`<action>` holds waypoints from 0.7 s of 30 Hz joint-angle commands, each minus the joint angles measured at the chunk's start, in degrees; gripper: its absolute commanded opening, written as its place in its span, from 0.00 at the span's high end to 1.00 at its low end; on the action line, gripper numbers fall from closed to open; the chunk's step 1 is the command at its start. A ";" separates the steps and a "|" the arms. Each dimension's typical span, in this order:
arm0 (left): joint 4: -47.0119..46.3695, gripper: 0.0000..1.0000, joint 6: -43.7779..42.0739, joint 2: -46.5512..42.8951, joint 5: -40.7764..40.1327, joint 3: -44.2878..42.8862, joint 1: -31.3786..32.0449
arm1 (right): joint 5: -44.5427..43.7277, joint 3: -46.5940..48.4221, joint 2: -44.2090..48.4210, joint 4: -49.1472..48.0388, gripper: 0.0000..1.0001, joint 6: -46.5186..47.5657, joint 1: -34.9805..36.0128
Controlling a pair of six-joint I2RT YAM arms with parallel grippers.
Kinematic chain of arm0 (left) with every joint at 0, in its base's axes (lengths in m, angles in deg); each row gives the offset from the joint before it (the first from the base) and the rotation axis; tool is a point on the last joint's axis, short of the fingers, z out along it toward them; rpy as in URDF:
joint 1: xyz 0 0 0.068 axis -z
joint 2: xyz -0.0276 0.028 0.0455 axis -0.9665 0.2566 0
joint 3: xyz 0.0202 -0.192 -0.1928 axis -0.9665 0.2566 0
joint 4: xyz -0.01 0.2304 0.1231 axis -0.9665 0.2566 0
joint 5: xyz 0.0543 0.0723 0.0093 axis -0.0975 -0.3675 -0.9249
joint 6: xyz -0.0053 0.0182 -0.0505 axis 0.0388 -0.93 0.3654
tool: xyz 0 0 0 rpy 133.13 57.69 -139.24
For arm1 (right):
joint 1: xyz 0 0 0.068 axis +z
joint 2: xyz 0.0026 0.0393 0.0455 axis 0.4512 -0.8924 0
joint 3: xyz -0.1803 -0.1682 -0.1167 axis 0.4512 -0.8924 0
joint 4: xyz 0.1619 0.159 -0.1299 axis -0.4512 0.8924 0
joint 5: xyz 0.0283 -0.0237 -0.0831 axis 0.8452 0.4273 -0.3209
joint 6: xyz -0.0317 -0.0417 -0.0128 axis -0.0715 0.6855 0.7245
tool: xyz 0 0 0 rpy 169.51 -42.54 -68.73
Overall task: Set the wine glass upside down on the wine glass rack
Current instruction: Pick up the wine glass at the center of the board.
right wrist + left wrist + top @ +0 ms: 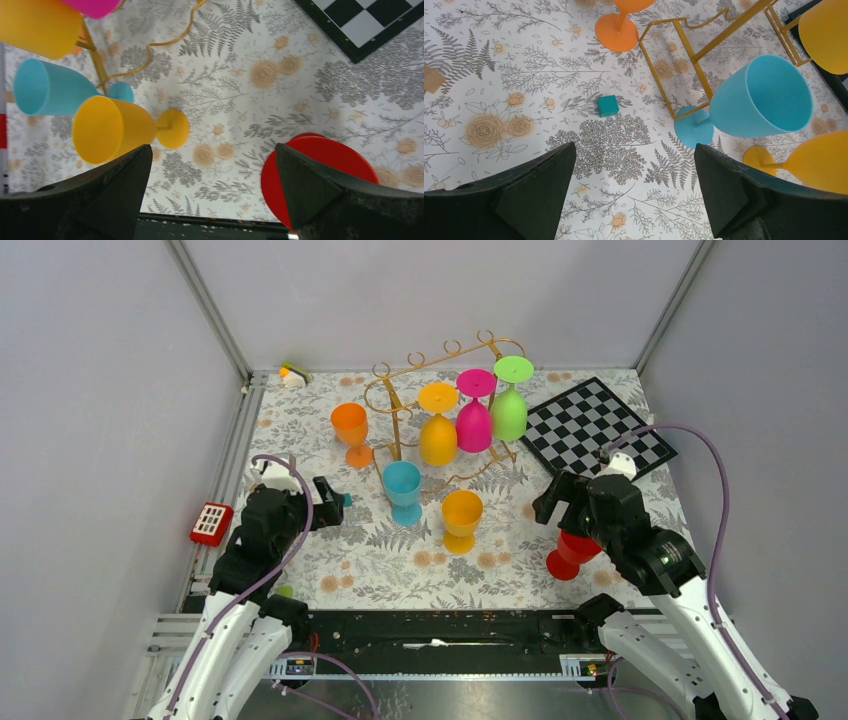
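The gold wire wine glass rack [400,400] stands at the back centre; its base also shows in the left wrist view [674,65]. A yellow [438,432], a magenta [474,420] and a green glass [510,408] hang on it upside down. An orange glass [351,430], a blue glass [403,490] and a yellow glass [462,518] stand upright in front. A red glass [570,552] stands at the front right, partly hidden under my right gripper [560,502], which is open and empty above it [214,147]. My left gripper [330,505] is open and empty over the cloth [634,150].
A chessboard [598,425] lies at the back right. A small teal cube [607,105] lies just ahead of my left gripper. A red and white block [212,523] sits at the left edge. A small toy [294,372] lies in the back left corner. Grey walls enclose the table.
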 commanded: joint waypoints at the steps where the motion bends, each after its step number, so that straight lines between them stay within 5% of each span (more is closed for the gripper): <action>1: -2.75 0.01 0.36 0.64 3.04 -1.49 -0.13 | -2.98 -0.11 1.04 5.62 0.00 5.14 -0.34; 9: -2.92 0.01 2.06 0.92 4.31 -1.81 -0.13 | -1.48 -0.14 1.02 6.72 0.00 6.79 -0.34; 21: -4.84 0.16 -4.17 3.45 28.06 -6.08 -0.07 | 5.81 -1.29 -0.65 8.04 0.00 5.70 -0.34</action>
